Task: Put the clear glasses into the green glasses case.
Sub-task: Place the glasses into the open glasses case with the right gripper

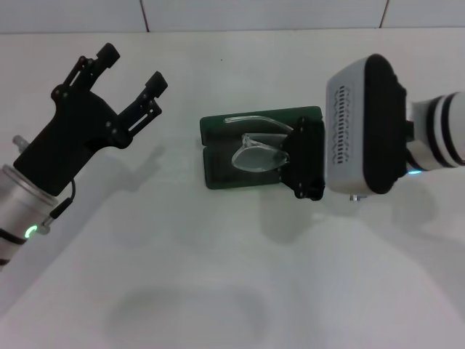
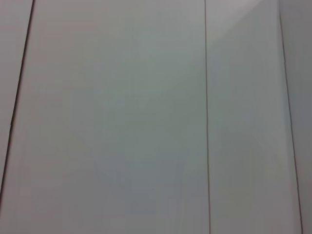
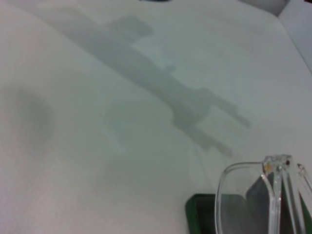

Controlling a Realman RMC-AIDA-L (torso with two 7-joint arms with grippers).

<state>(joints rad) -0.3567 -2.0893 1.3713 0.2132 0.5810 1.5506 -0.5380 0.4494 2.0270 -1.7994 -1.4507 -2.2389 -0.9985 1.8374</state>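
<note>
The right end effector (image 1: 296,161), clamped on the clear glasses (image 1: 256,154), holds them over the open green glasses case (image 1: 218,149) on the desk (image 1: 232,291); release remains. The left end effector (image 1: 131,76) hangs apart, idle.

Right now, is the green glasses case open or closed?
Open: the green glasses case lies flat with its dark lining exposed, and the clear glasses, held by the right gripper, are over it.

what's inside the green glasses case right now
The clear glasses sit over the open green glasses case, at the right pincer. The pincer covers the case's right end, so that part is hidden.
</note>
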